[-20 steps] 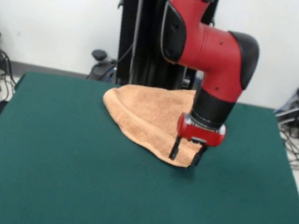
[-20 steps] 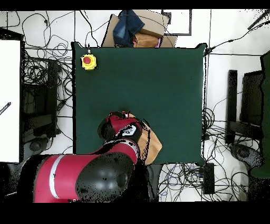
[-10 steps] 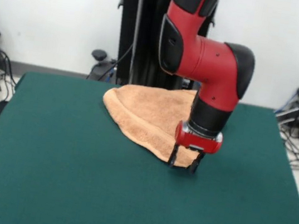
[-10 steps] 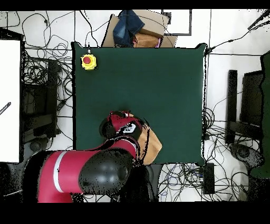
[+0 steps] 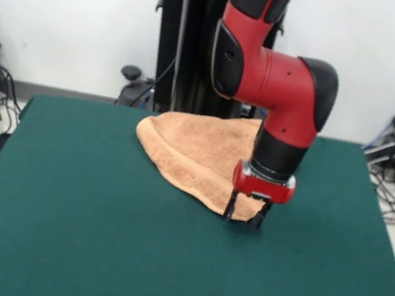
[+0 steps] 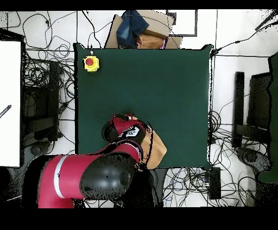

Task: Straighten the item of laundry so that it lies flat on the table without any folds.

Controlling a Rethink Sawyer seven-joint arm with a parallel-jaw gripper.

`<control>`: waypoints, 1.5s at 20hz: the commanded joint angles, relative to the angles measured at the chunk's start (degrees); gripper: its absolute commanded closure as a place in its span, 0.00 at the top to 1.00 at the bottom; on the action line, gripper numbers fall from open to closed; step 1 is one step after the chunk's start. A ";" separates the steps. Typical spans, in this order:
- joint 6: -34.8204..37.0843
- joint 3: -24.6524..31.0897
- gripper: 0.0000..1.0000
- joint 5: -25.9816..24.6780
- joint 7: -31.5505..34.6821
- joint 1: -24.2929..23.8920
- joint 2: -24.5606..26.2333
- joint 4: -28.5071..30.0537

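Observation:
The orange-tan towel [image 5: 198,154] lies folded in a rounded heap at the far side of the green table [image 5: 95,237], near the robot's pedestal. In the overhead view only its edge [image 6: 156,147] shows beside the arm. My gripper [image 5: 244,216] is down at the towel's near corner, its two black fingers [image 5: 230,206] apart and straddling the towel's tip, close to the table top. The fingers look open around the cloth; no cloth is lifted. The towel's stripes and tag do not show.
A yellow box with a red button [image 6: 90,63] sits at one table corner in the overhead view. Cardboard boxes and dark cloth [image 6: 138,30] lie beyond the table's near edge. Cables cover the floor around the table.
The gripper has come down a little over the last second. The towel has not moved.

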 commanded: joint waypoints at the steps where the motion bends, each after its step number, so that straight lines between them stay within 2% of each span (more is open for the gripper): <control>1: 1.28 0.70 1.00 3.92 9.27 1.49 0.24 -2.27; 5: 2.20 -1.25 1.00 6.34 11.08 3.09 0.35 -0.74; 8: 7.38 -2.55 1.00 10.24 13.98 3.89 0.07 2.70; 12: 9.93 -7.03 1.00 15.39 15.74 7.17 0.65 5.17; 21: 14.35 -10.83 1.00 23.09 16.33 11.23 2.20 6.30; 30: 11.94 -10.16 1.00 27.68 16.58 12.25 3.27 6.79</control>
